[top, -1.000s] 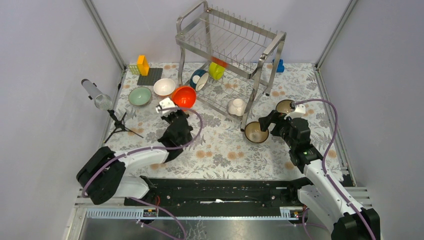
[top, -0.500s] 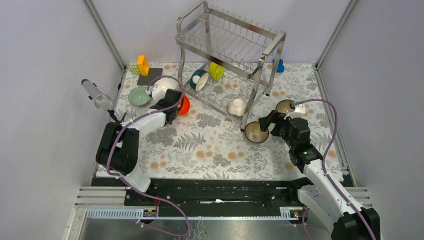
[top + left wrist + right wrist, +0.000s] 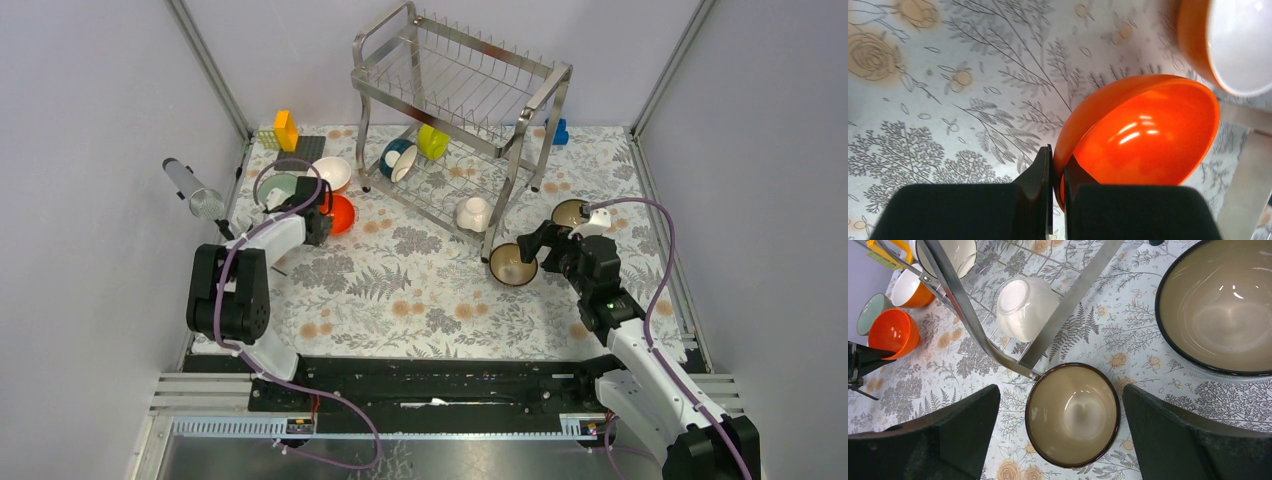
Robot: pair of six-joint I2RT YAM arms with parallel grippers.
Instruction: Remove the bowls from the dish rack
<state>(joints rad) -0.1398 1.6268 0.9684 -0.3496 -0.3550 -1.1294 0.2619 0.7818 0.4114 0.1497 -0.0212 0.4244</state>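
The steel dish rack stands at the back. Its lower tier holds a blue bowl, a yellow-green bowl and a white bowl. My left gripper is shut on the rim of the orange-red bowl, low over the cloth next to a white-and-orange bowl and a pale green bowl. My right gripper is open, its jaws wide either side of a brown bowl that sits on the cloth by a rack leg. A second brown bowl is behind it.
A yellow block and a dark mat lie at the back left. A blue block is behind the rack. A small tripod with a cylinder stands at the left edge, close to my left arm.
My left arm has come down with the orange-red bowl, beside the white and green bowls. The right arm has not moved.
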